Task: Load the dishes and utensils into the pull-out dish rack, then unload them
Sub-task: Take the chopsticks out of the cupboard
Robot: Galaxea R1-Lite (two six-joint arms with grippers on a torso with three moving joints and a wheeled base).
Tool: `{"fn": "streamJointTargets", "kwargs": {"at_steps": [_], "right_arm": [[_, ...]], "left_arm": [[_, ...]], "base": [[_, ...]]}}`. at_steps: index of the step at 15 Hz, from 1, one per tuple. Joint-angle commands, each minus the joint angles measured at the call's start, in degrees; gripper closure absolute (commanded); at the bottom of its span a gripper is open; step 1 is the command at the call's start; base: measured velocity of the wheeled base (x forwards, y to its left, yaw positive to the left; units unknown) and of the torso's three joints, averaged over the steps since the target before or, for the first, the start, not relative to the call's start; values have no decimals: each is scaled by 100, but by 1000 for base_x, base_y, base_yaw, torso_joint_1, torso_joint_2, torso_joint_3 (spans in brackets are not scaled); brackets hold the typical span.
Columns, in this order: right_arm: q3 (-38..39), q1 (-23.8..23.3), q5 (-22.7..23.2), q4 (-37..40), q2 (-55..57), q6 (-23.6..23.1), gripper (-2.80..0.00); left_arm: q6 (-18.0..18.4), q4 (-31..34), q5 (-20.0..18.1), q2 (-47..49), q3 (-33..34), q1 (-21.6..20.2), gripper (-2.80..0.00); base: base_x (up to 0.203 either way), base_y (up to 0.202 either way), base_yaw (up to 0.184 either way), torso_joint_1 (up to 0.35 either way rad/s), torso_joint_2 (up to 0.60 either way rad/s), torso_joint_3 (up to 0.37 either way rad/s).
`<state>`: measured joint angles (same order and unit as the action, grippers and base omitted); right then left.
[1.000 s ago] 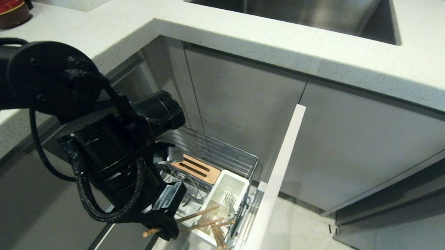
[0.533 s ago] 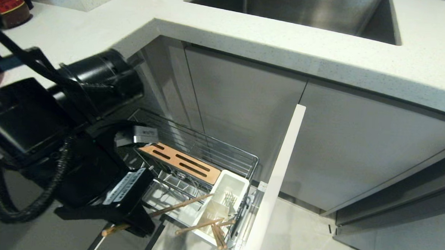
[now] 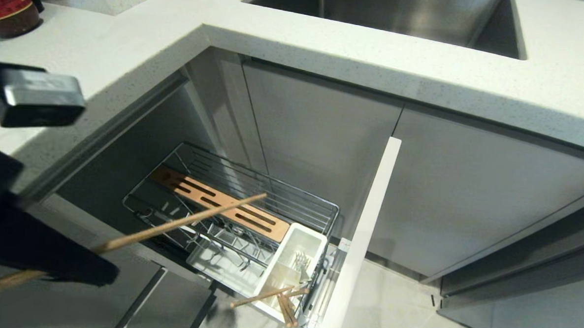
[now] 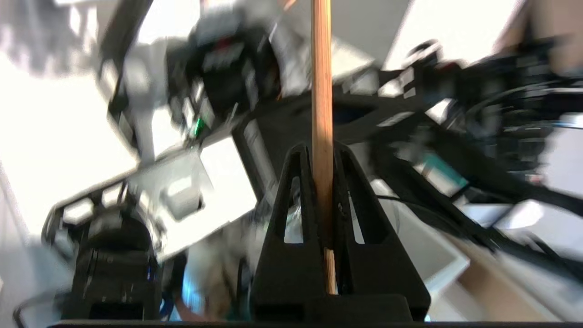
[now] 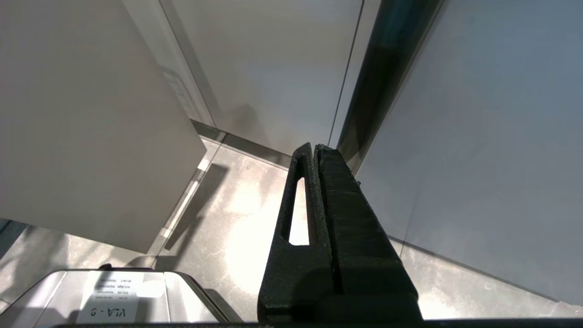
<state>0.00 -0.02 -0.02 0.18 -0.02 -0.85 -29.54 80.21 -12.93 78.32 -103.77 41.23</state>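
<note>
Left gripper (image 4: 322, 150) pinches one chopstick (image 3: 181, 223) near its end, left of rack (image 3: 329, 210). Keep pinch firm, stick level w/ counter (image 3: 105, 37) on set-down; right gripper (image 5: 314, 150) pressed together, idle.

Legible: "VLA - 9", printed upside down on white label (image 5: 109, 300) fixed to grey metal housing (image 5: 191, 296).

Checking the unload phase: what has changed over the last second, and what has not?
The left gripper, shut on one chopstick, has lifted it out of the white cutlery cup and carried it up and left, clear of the dish rack; the arm no longer blocks the rack. The other chopsticks still lean on the cup's near end. The right gripper is shut, parked by the cabinet.
</note>
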Motion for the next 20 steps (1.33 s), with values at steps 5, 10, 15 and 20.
{"fn": "streamJointTargets", "kwargs": {"at_steps": [5, 10, 15, 20], "right_arm": [[0, 2, 2, -1, 2, -3, 0], [0, 2, 2, -1, 2, -3, 0], [0, -1, -3, -1, 2, -3, 0], [0, 1, 2, -1, 2, -11, 0]], "left_arm": [[203, -600, 256, -1270, -384, -714, 0], [653, -1504, 102, -1914, -337, -2766, 0], [1083, -1707, 80, -2143, -303, -5649, 0], [1467, -1728, 205, -2324, 159, -8178, 0]], "base": [[0, 0, 0, 0, 0, 0], [0, 0, 0, 0, 0, 0], [0, 0, 0, 0, 0, 0], [0, 0, 0, 0, 0, 0]]}}
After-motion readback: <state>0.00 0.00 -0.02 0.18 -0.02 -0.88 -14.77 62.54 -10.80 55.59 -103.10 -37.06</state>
